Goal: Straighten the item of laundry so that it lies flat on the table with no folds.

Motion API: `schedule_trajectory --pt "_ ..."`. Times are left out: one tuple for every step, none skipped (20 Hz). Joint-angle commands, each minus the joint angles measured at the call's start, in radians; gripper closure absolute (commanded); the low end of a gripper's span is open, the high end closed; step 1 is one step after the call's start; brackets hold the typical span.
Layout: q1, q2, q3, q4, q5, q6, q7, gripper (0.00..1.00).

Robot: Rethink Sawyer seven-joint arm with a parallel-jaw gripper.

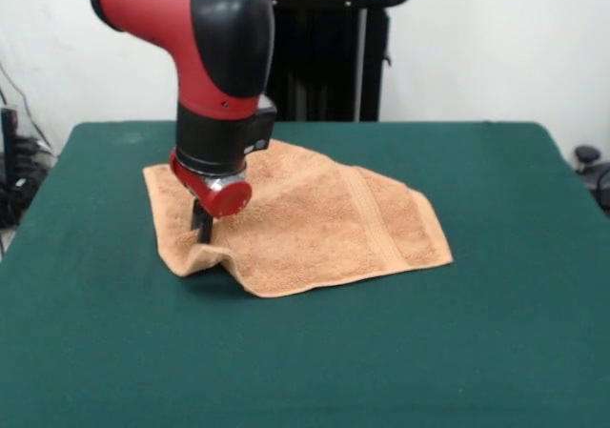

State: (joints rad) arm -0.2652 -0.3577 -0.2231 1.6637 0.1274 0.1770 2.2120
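The orange-tan terry towel [315, 223] lies on the dark green table [496, 342], left of centre and towards the far half, spread out but not flat. Its near-left corner is lifted into a small peak with a shadowed hollow beneath, and a flat woven band [374, 220] runs across its right part. No label or writing can be read on it.

The gripper [201, 230] comes down from above onto that raised near-left part of the towel. Its dark fingers reach into the cloth just behind the peak, and it seems to be pinching the fabric, though the closure itself is hidden by the raised cloth.

The red and black arm [214, 56] rises over the towel's left side, covering part of its far edge. Behind it stands the black pedestal [324, 61] against a white wall [477, 37]. At the far left, dark cables [14, 175] hang beside the table.
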Motion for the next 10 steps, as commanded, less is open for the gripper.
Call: schedule_trajectory --pt "-0.009 0.067 0.012 -0.098 -0.038 -0.059 0.062 1.00" --pt "-0.008 0.065 0.010 -0.099 -0.039 -0.057 0.062 1.00" --pt "-0.006 0.064 0.005 -0.102 -0.040 -0.055 0.062 1.00" --pt "-0.009 0.063 0.006 -0.110 -0.046 -0.046 0.053 1.00" --pt "-0.011 0.063 0.004 -0.119 -0.050 -0.039 0.047 1.00" --pt "-0.013 0.060 0.001 -0.125 -0.053 -0.036 0.043 1.00" --pt "-0.013 0.061 -0.003 -0.134 -0.055 -0.042 0.046 1.00" --pt "-0.013 0.061 -0.005 -0.139 -0.057 -0.044 0.049 1.00" --pt "-0.013 0.061 -0.008 -0.143 -0.059 -0.047 0.051 1.00" --pt "-0.013 0.061 -0.010 -0.147 -0.061 -0.050 0.054 1.00"
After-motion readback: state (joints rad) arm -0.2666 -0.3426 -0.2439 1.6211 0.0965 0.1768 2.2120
